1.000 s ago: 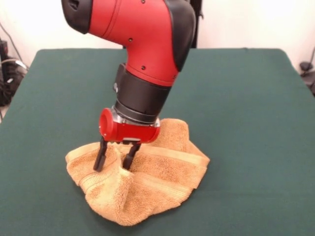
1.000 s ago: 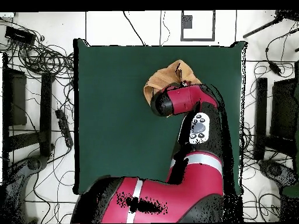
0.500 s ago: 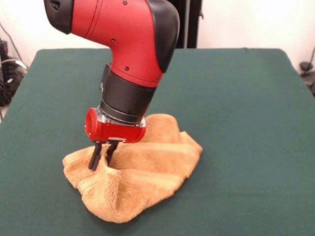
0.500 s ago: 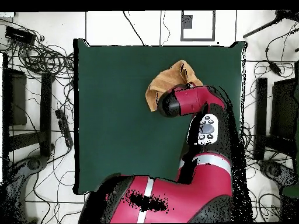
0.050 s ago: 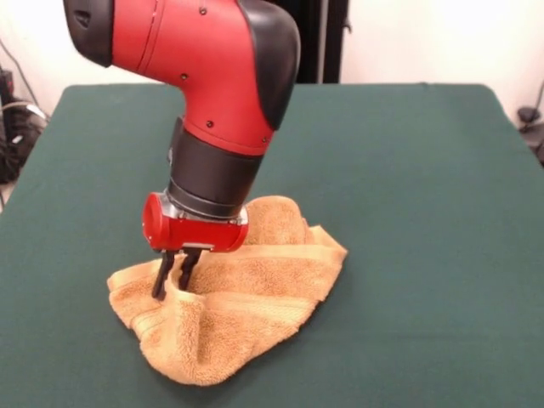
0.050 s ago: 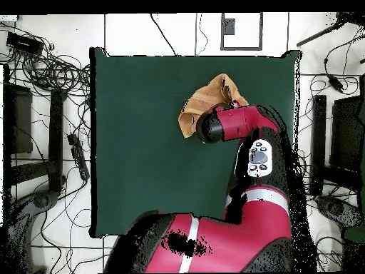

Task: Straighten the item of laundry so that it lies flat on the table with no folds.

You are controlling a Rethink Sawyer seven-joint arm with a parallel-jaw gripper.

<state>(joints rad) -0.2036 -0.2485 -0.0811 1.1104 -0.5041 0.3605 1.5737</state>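
- Jaws (image 5: 172,280) are pinched nearly closed on a raised ridge of the towel (image 5: 246,297), low against the cloth.
- Towel lies crumpled on the tabletop (image 5: 408,170), near its front edge in the front view.
- Best done by drawing the pinched fold outward, low and slow, so the bunched layers slide open rather than lift.

1. Bright, even light from above in the front view — the tabletop (image 5: 408,170) shows no glare.
2. A soft, faint shadow lies under the towel (image 5: 246,297).
3. The red arm (image 5: 204,51) carries dull highlights — edges stay crisp.
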